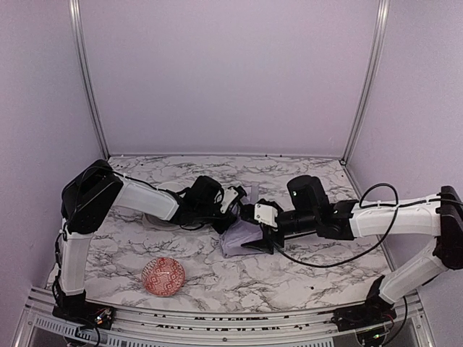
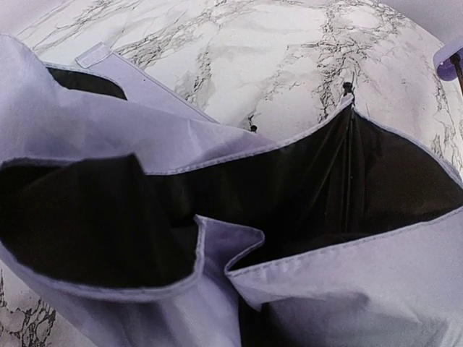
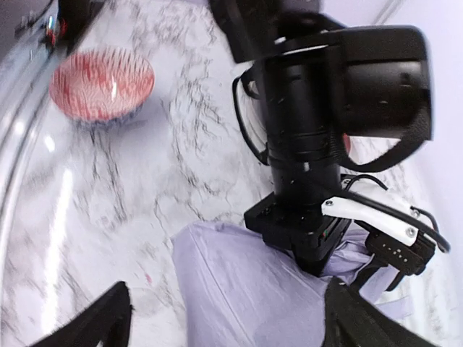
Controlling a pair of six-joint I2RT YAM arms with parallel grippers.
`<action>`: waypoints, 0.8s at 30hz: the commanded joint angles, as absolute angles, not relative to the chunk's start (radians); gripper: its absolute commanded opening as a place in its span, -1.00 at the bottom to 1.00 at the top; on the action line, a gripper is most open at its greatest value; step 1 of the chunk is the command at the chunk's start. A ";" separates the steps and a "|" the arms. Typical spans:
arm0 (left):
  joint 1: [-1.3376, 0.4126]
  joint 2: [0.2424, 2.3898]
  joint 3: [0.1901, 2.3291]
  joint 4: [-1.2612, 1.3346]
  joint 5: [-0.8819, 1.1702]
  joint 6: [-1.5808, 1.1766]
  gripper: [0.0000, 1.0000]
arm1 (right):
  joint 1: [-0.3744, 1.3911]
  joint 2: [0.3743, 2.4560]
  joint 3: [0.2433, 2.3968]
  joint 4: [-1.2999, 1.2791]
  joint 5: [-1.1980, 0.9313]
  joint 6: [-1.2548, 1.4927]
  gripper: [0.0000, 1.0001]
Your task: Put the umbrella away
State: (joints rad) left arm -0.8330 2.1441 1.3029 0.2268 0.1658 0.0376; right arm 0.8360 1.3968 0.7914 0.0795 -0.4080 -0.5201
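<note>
Two robot arms meet at the middle of a white, black-veined marble-patterned table (image 1: 325, 282). Between them lies a compact folding umbrella (image 1: 237, 237) of pale lavender, thin wrinkled fabric, slumped in a loose heap on the tabletop.

My left gripper (image 1: 235, 206) is buried in the upper folds, with its jaws together. From the way the cloth drapes across my left wrist camera, I judge they are clamped on the umbrella's fabric, though the fingers themselves are hidden. That close view shows the canopy's black lining (image 2: 87, 217), a stitched lavender hem, a thin black rib tip (image 2: 348, 87) and a small closing strap (image 2: 94, 54) lying flat on the marble.

My right gripper (image 3: 228, 322) hangs just over the heap. Its jaws stand wide apart with lavender cloth below the gap, and they grip nothing.

A round red patterned bowl (image 1: 164, 277) sits well apart, towards the near left of the table.

What could go wrong from here:
- The fabric is slack and slippery. Closing my right jaws might catch a single layer, which would slide out or leave the ribs splayed.
- My two grippers are very near each other, so a careless reach could knock one against the other.
- Pulling against my left grip might strain a seam or bend a thin rib.

I can read no brand, label or writing anywhere. The bowl carries only a pattern.
</note>
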 commanded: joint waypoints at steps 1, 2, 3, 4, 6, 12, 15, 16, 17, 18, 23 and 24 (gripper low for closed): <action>-0.830 2.151 1.307 0.130 0.187 0.074 -1.00 | 0.882 1.436 0.790 0.001 -0.214 -0.936 0.99; -0.830 2.151 1.310 0.131 0.194 0.080 -1.00 | 0.889 1.459 0.814 -0.027 -0.196 -0.966 0.99; -0.831 2.154 1.313 0.131 0.199 0.082 -1.00 | 0.895 1.488 0.839 -0.059 -0.181 -0.991 1.00; -0.831 2.157 1.317 0.109 0.203 0.085 -1.00 | 0.899 1.511 0.860 -0.088 -0.164 -1.010 1.00; -0.831 2.160 1.322 0.098 0.210 0.090 -1.00 | 0.904 1.552 0.893 -0.129 -0.137 -1.046 0.99; -0.831 2.169 1.339 0.082 0.230 0.113 -1.00 | 0.915 1.677 0.957 -0.170 -0.004 -1.118 0.99; -0.831 2.175 1.351 0.070 0.236 0.123 -1.00 | 0.916 1.741 1.001 -0.193 0.072 -1.132 0.95; -0.830 2.178 1.354 0.065 0.237 0.125 -1.00 | 0.916 1.760 1.016 -0.214 0.082 -1.135 0.93; -0.830 2.180 1.359 0.062 0.239 0.128 -1.00 | 0.916 1.780 1.032 -0.232 0.092 -1.133 0.90; -0.831 2.183 1.362 0.059 0.240 0.130 -1.00 | 0.917 1.801 1.045 -0.252 0.105 -1.127 0.87; -0.830 2.189 1.379 0.052 0.252 0.134 -1.00 | 0.916 1.892 1.096 -0.337 0.198 -1.068 0.64; -0.830 2.189 1.382 0.052 0.255 0.135 -1.00 | 0.916 1.902 1.101 -0.350 0.206 -1.057 0.58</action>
